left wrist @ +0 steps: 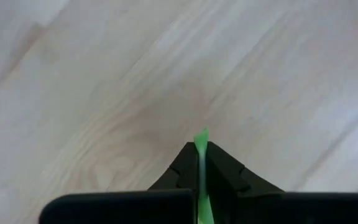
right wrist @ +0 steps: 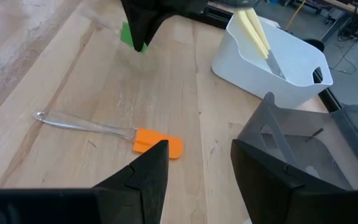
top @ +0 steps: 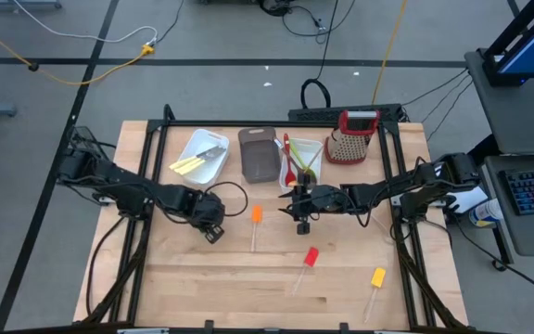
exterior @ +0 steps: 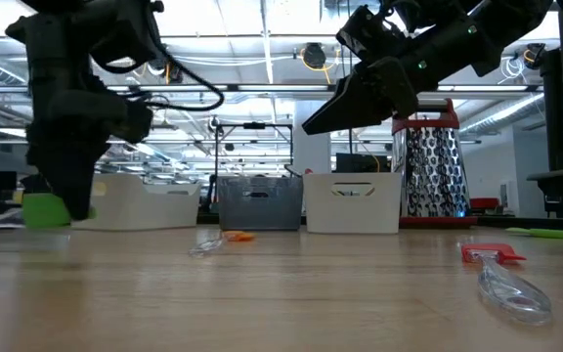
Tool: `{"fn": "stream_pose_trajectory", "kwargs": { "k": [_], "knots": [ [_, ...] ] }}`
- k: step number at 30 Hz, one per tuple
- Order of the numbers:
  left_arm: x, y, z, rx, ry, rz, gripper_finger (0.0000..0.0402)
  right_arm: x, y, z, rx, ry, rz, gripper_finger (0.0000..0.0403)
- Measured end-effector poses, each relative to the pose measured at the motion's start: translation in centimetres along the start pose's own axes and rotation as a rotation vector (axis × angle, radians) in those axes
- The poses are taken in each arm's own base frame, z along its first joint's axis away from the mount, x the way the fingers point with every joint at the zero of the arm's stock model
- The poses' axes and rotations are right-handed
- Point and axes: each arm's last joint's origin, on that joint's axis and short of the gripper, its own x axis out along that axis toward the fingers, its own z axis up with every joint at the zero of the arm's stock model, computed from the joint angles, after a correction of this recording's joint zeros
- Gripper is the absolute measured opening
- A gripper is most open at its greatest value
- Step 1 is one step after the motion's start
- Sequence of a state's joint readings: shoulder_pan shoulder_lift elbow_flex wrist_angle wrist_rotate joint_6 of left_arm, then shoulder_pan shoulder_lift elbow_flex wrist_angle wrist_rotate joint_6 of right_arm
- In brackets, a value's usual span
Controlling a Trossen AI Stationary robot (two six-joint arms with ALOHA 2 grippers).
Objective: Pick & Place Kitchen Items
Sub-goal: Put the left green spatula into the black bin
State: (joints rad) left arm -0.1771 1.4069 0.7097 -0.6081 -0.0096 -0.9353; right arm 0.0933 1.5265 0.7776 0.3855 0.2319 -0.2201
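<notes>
Surface (top: 202,278) of pale wood carries everything, with three tubs in a row at its far edge. The left white tub (top: 202,156) holds cream-handled knives (top: 188,164), the grey tub (top: 260,156) stands in the middle, and the right white tub (top: 306,160) holds red and green spoons (top: 288,162). A red-topped grater (top: 352,139) stands upright just beside that last tub.

The left pincer (top: 213,232) is down at the wood, left of centre, with its fingers closed tight on the green-headed spatula (left wrist: 201,168), whose thin edge shows pinched between them in the left wrist view.

The right pincer (top: 302,221) hangs above the middle of the wood, fingers spread apart and holding nothing.

The orange spatula (top: 256,216) lies flat between the two pincers. The red spatula (top: 311,258) and the yellow spatula (top: 376,278) lie nearer the front, toward the right, apart from each other.
</notes>
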Motion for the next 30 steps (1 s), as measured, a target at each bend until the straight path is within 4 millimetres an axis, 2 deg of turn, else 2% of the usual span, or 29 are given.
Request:
{"fn": "stream_pose_trajectory", "kwargs": {
  "k": [13,17,20,27,30],
  "knots": [
    [-1.8,-0.4,2.4,0.124,-0.219,-0.152,0.0011,0.0,0.0,0.1,0.137,-0.008,0.005,0.0166],
    [-2.2,-0.4,3.3,0.185,-0.289,-0.187,0.0014,0.0,0.2,0.1,0.187,-0.016,0.074,0.0166],
    [-2.3,-0.3,4.0,0.235,-0.332,-0.191,0.0005,-0.1,0.5,0.3,0.214,-0.031,0.137,0.0166],
    [-2.9,0.3,6.0,0.379,-0.459,-0.188,0.0006,-0.3,1.4,0.6,0.209,-0.051,0.159,0.0166],
    [-3.9,0.2,7.2,0.432,-0.501,-0.186,0.0007,-0.4,1.7,0.8,0.207,-0.064,0.167,0.0166]
  ]
}}
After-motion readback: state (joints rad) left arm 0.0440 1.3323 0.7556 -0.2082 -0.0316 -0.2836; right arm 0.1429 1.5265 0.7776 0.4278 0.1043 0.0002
